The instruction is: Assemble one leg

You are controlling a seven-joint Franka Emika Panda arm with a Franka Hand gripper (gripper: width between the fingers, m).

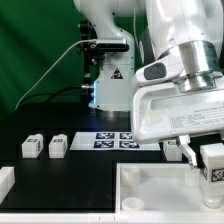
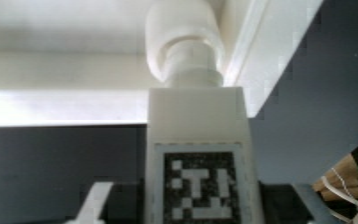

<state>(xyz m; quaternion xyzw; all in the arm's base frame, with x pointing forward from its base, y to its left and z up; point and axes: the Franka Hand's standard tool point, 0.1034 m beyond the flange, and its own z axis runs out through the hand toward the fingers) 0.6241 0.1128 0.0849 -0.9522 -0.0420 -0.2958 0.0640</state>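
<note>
My gripper [image 1: 204, 160] is shut on a white square leg [image 1: 212, 160] that carries a black-and-white tag. It holds the leg at the exterior view's right, just above the large white tabletop panel [image 1: 150, 192]. In the wrist view the leg [image 2: 197, 130] runs away from the jaws and ends in a round peg [image 2: 185, 50]. That peg is at the mouth of a round socket in the white panel's corner; whether they touch I cannot tell. A pale finger [image 2: 101, 202] shows beside the leg; the other side is dark.
Two more small white tagged parts [image 1: 32, 147] [image 1: 58, 147] stand on the black table at the exterior view's left. The marker board [image 1: 115, 140] lies behind the panel. Another white piece [image 1: 5, 180] sits at the left edge. The arm's base [image 1: 110, 85] stands behind.
</note>
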